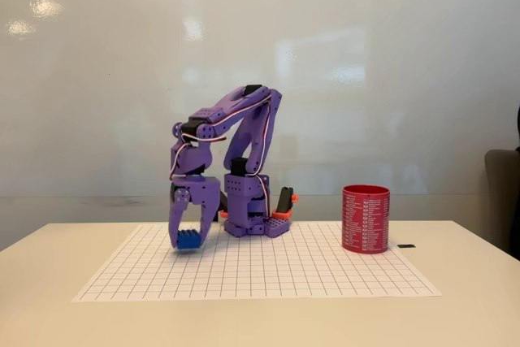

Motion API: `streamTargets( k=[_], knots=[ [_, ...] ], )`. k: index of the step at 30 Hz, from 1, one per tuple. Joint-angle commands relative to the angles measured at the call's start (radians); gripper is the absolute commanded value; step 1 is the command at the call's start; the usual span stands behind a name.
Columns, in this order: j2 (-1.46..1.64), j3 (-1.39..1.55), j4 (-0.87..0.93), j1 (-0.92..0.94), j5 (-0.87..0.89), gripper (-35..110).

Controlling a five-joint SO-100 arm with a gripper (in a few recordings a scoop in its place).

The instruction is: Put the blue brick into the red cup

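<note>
The purple arm folds down at the left of its base, and its gripper [189, 237] points at the mat. The blue brick [190, 240] sits between the fingertips, at or just above the gridded mat [260, 270]; the fingers are closed on its sides. The red cup [366, 218], covered in rows of white text, stands upright on the right part of the mat, well to the right of the gripper and the arm's base.
The arm's purple base [256, 221] stands at the back of the mat with an orange-and-black part beside it. A small dark object [406, 245] lies right of the cup. A white wall is behind, a dark chair [504, 197] at the right edge.
</note>
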Motion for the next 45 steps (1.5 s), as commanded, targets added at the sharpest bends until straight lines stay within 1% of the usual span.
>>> streamTargets(
  k=[1,5,11,16,18,21,25,27,30,35,41,45],
  knots=[
    [0.144,-0.152,0.048,0.017,-0.003,0],
    [0.198,-0.285,0.040,-0.041,-0.025,0],
    [0.403,-0.399,-0.021,-0.235,-0.058,0],
    [0.569,-0.419,-0.006,-0.548,-0.066,0],
    [0.620,-0.425,0.037,-0.713,-0.081,0],
    [0.669,-0.425,0.101,-0.977,-0.051,0],
    [0.666,-0.382,0.141,-1.282,0.035,0],
    [0.655,-0.356,0.135,-1.390,0.046,0],
    [0.627,-0.364,0.152,-1.477,0.028,0],
    [0.591,-0.370,0.206,-1.675,0.023,0],
    [0.532,-0.356,0.259,-1.904,0.054,0],
    [0.454,-0.341,0.255,-1.994,0.049,0]
  ],
)
